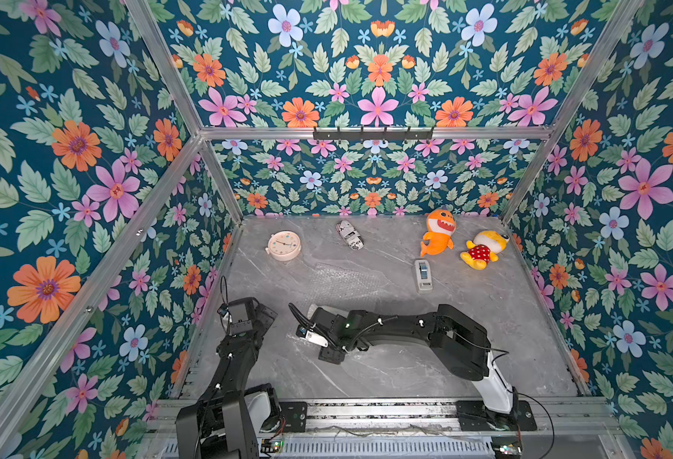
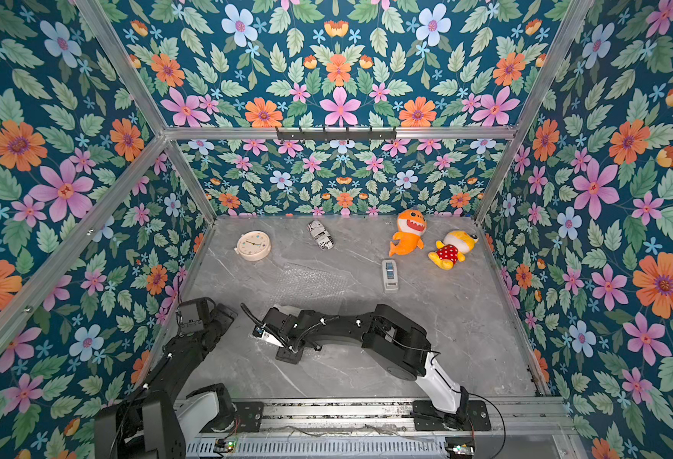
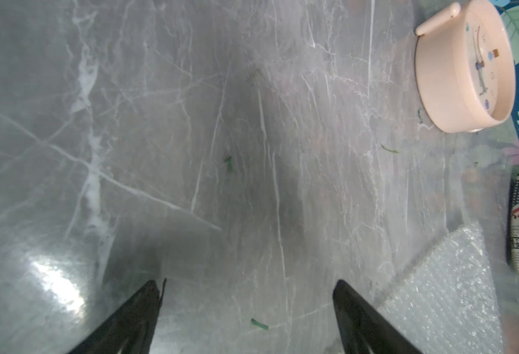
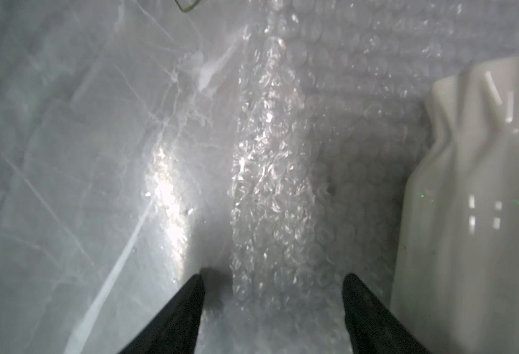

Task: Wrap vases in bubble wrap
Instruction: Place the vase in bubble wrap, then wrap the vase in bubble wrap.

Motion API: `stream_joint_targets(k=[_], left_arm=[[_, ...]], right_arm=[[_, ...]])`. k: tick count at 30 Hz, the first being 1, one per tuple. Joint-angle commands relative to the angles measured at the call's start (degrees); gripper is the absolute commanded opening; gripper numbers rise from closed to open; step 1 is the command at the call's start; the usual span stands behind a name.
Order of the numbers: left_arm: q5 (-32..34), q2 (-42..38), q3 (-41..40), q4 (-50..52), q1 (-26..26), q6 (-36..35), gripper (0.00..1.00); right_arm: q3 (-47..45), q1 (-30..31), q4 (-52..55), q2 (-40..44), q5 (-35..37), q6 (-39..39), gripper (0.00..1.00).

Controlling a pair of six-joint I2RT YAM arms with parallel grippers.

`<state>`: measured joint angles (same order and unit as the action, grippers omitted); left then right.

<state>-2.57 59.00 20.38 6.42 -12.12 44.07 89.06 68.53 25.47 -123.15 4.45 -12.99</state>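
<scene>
Grey marble-patterned table (image 1: 466, 318); clear rectangular bubble wrap sheet (image 1: 343, 282) lies flat at the table's centre, seen in both top views (image 2: 311, 282); black right arm (image 1: 406, 326) reaches from the near right across to the sheet's near-left part, covering what lies under its wrist. Right wrist view: right gripper (image 4: 273, 275) with fingers standing wide apart, nothing clamped between them, only the wrap's edge (image 4: 270, 184) running through the gap. The small cream-white ribbed ceramic vase (image 4: 472, 214) sits on the wrap just beside one finger, outside the gap; lying on its side; in the top views it is mostly hidden under the arm. Left wrist view: left gripper (image 3: 248, 282) at the near left, fingers spread wide over bare table, holding nothing; a corner of the wrap (image 3: 451, 291) lies off to one side. Far edge, left to right: round cream alarm clock (image 1: 284, 245), black-and-white printed cylinder (image 1: 350, 234), orange plush shark (image 1: 440, 232), yellow plush toy in red dotted dress (image 1: 484, 248). The grey-white tape dispenser (image 1: 423, 275) lies right of the wrap.
</scene>
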Motion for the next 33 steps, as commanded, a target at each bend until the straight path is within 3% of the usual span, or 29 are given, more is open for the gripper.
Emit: stream_joint_targets(k=[1,4,6,15,20,33], left_arm=[[0.5,0.2,0.3,0.2,-0.2,0.9,0.89],[0.3,-0.3,0.5,0.8,-0.1,0.7,0.89],[0.3,-0.9,0.3,0.9,-0.2,0.7,0.89],[1.0,-1.4,0.2,1.9,-0.1,-0.5,0.87],[-1.0,-1.4,-0.9,0.0,-0.2,-1.3,0.86],[-2.3,0.6,-0.8,-0.9,-0.1,-2.2,0.85]], right_arm=[[-0.8,0.1,-1.4,-0.7,5.4,0.2,0.61],[-1.3,0.5,-2.6,-0.5,9.7,0.1,0.36],[-1.5,0.5,-3.3,-0.3,10.7,-0.1,0.25],[0.8,0.8,-1.9,1.1,11.5,-0.5,0.06],[1.1,0.5,-1.6,2.0,12.4,-0.8,0.01],[1.8,-3.7,-1.9,4.1,12.2,0.0,0.04]])
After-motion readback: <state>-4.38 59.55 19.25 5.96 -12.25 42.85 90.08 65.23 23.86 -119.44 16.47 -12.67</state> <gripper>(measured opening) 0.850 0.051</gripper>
